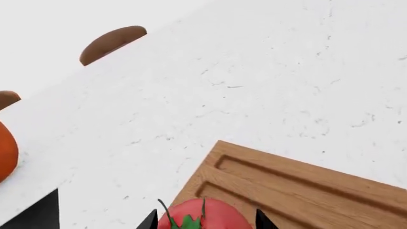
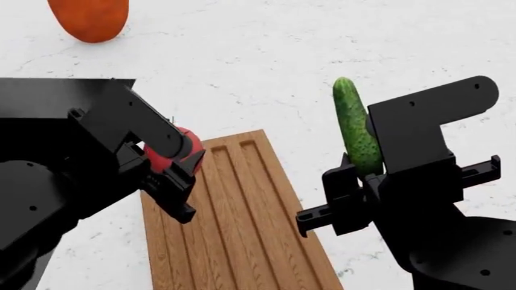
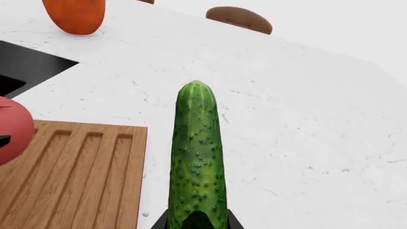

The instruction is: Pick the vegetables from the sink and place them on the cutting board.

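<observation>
We see our left gripper point(image 2: 179, 175) clamped on the tomato point(image 2: 173, 151) over the cutting board's point(image 2: 234, 223) far-left corner, our right gripper point(image 2: 361, 181) clenching the cucumber point(image 2: 356, 125) upright beside the board.

Scene is lit brightly and evenly; no single light source can be identified. The white countertop point(image 2: 322, 54) is rendered near overexposed, its faint grey veining kept visible. Almost no cast shadows are seen. Soft diffuse shading is shown on the cucumber point(image 3: 197, 162) and the tomato point(image 1: 203, 215), no hard glare. The black arm bodies in the head view are rendered flat, little surface detail. All three views are sharp; no blur, noise or edge distortion is noted.
</observation>
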### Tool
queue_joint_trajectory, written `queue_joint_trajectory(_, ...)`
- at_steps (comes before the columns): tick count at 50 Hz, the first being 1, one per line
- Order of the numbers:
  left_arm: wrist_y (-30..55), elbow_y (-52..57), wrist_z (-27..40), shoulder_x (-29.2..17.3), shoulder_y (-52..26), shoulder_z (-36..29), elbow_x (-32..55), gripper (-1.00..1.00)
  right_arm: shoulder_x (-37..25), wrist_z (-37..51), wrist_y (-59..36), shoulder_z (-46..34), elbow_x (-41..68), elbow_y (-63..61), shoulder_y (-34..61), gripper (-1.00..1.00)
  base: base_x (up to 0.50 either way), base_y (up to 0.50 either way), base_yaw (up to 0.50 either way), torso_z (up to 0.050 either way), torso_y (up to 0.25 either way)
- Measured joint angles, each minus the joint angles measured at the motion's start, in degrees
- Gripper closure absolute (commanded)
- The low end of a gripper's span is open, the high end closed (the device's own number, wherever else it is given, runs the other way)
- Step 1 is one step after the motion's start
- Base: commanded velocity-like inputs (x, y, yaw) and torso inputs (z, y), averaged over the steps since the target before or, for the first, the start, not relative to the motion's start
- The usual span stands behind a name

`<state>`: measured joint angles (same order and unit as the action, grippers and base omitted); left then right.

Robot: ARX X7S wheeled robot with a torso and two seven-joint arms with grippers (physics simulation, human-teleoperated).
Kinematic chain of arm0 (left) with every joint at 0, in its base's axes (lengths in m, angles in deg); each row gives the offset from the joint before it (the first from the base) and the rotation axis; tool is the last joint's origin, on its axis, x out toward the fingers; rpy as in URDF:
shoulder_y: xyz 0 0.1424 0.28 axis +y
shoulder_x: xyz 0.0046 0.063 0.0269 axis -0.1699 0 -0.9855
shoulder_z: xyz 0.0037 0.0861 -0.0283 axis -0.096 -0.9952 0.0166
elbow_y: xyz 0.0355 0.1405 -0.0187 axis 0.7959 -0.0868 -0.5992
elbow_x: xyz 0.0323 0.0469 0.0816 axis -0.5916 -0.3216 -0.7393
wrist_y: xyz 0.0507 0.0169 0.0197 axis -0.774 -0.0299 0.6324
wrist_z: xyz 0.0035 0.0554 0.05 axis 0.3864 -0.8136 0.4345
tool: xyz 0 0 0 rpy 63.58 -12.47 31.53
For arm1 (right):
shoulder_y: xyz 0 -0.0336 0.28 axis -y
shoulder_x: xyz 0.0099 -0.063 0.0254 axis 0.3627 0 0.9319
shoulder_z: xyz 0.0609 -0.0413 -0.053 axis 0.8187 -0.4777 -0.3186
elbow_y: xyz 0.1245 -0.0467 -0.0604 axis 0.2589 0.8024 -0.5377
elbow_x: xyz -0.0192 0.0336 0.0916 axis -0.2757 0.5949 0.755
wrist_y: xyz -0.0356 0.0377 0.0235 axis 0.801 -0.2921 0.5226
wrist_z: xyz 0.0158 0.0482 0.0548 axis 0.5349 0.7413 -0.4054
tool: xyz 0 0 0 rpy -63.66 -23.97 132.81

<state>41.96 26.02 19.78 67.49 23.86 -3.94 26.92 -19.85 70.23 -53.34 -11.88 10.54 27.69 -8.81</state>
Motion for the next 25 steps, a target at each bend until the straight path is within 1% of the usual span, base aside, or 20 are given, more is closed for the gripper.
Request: queue_joint_trajectory(25, 0.4, -1.6, 0.2, -0.1, 2.0, -2.0, 0.2, 1.00, 0.2, -0.5, 1.0, -0.4, -0.6, 0.4, -1.1, 1.00, 0.00, 0.00, 0.00, 0.001, 0.001)
